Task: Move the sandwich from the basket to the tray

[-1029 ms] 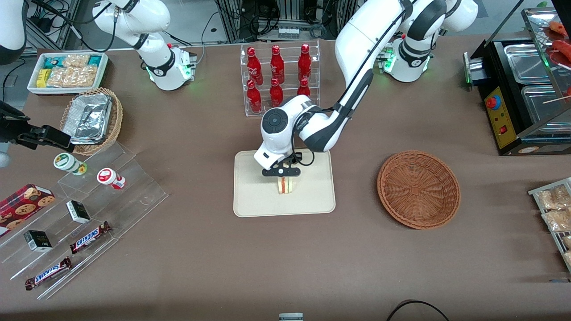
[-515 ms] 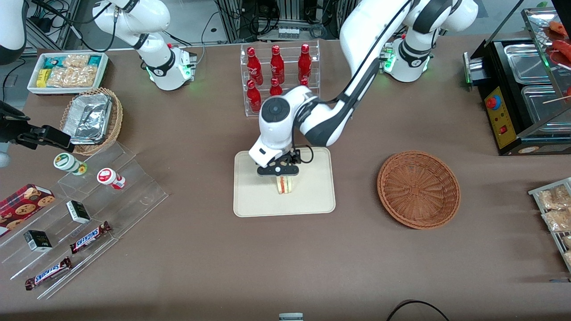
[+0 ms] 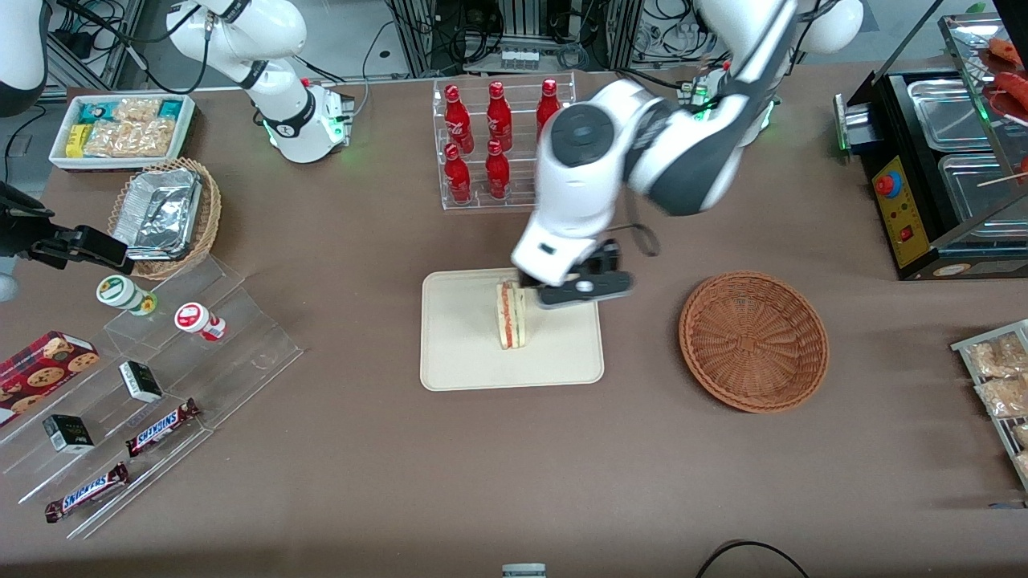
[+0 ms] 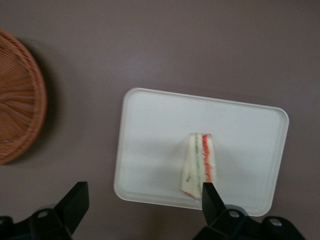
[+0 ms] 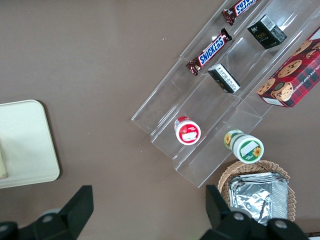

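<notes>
Now, scanning the front view from the parked arm's end, you have a white bin of snack packets (image 3: pixel 120 128), then a tan wicker basket holding crumpled foil (image 3: pixel 165 215), and nearer the camera a clear stepped display (image 3: pixel 152 385) carrying two small jars, small dark boxes, Snickers bars (image 3: pixel 163 426) and a red cookie box (image 3: pixel 44 365). At the middle of the table a clear rack of red bottles (image 3: pixel 498 144) stands farther from the camera than the cream tray (image 3: pixel 474 361). Your sandwich (image 3: pixel 511 314) stands on edge on that tray, its red filling stripe facing up, resting on the tray's surface and free of the claw. Your gripper (image 3: pixel 580 287) hangs above the tray's edge toward the working arm's end, just beside the sandwich and raised off it; in the wrist view you can see its two black fingers (image 4: pixel 75 202) spread wide with nothing between them, and the sandwich (image 4: pixel 200 165) lying on the tray (image 4: pixel 150 130) below. The reddish-brown woven basket (image 3: pixel 753 341) sits on the brown tablecloth toward the working arm's end, well apart from the tray, with nothing in it; the wrist view catches its rim (image 4: pixel 20 95). At the working arm's end you have a black food warmer with steel pans (image 3: pixel 940 168) and a rack of bagged snacks (image 3: pixel 1000 377).
</notes>
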Tool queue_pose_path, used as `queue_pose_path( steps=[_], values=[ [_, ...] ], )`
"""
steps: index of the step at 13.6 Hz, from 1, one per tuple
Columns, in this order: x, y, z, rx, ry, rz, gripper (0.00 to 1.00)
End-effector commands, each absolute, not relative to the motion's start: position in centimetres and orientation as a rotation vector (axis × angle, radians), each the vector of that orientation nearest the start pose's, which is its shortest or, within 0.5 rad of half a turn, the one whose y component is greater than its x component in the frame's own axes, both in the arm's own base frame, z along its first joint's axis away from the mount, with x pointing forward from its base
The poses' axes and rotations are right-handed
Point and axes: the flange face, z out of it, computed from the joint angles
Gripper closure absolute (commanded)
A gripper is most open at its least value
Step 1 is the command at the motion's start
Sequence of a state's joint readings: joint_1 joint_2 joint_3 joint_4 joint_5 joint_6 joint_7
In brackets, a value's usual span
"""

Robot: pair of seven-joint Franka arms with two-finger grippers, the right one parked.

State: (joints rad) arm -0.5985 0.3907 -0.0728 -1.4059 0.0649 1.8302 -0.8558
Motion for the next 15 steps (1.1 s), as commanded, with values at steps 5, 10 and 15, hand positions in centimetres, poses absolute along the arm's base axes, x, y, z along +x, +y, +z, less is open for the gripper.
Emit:
queue_pose_path(
  steps=[5, 10, 15],
  values=[
    [53.7, -23.4, 56.4, -3.148, -0.126, 0.037, 0.00],
    [51.9, -13.2, 59.2, -3.134, 0.010, 0.094, 0.00],
    [50.4, -6.2, 61.2, -3.141, 0.042, 0.090, 0.00]
  ],
)
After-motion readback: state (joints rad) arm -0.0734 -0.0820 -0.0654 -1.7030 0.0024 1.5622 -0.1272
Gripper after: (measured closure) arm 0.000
